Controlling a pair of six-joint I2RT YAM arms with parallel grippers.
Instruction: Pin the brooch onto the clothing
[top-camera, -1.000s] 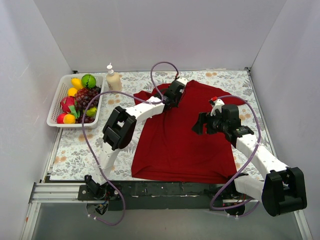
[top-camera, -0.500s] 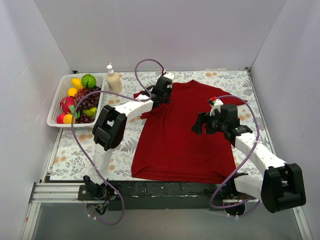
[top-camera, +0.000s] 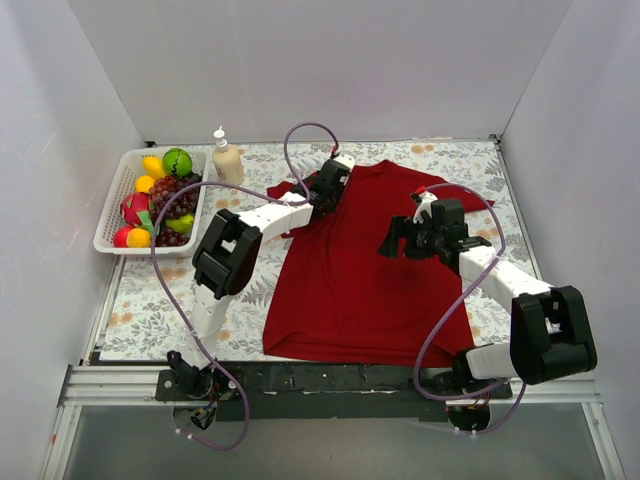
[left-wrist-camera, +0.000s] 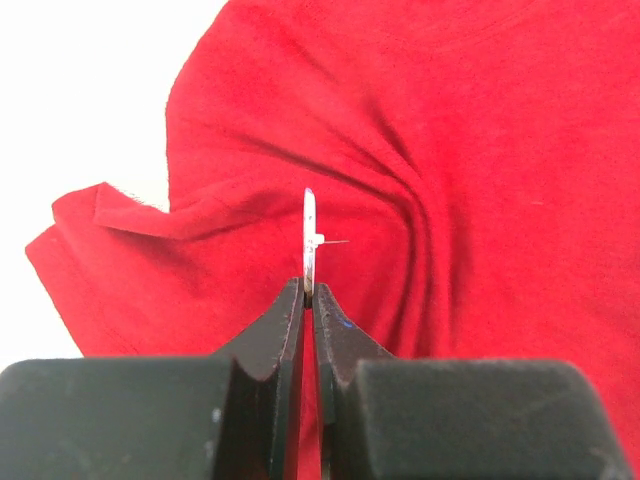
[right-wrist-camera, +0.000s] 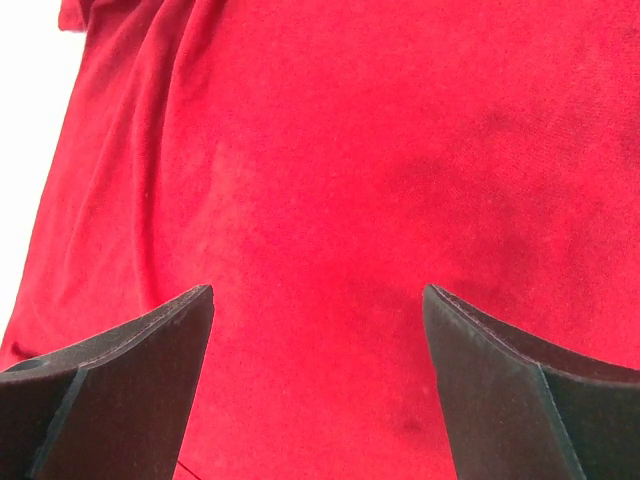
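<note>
Since the earlier frames the left pincer (left-wrist-camera: 308, 296) has edged back toward the collar, carrying the brooch (left-wrist-camera: 309, 235). The disc stands edge-on, nipped at its lower rim between nearly closed tips. Its thin pin juts sideways above the rumpled shoulder of the T-shirt (top-camera: 360, 270). It looks light, stiff and slick (a rim grip could let it twist), while the fabric is soft and will bunch. The left arm reaches far forward. The right pincer (right-wrist-camera: 318, 295) hangs wide open and empty over the shirt's chest, above the patterned surface (top-camera: 150, 300).

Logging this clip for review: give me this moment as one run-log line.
left hand: shut on brooch, held edge-on over T-shirt | right hand: open, over T-shirt | brooch: not yet pinned
</note>
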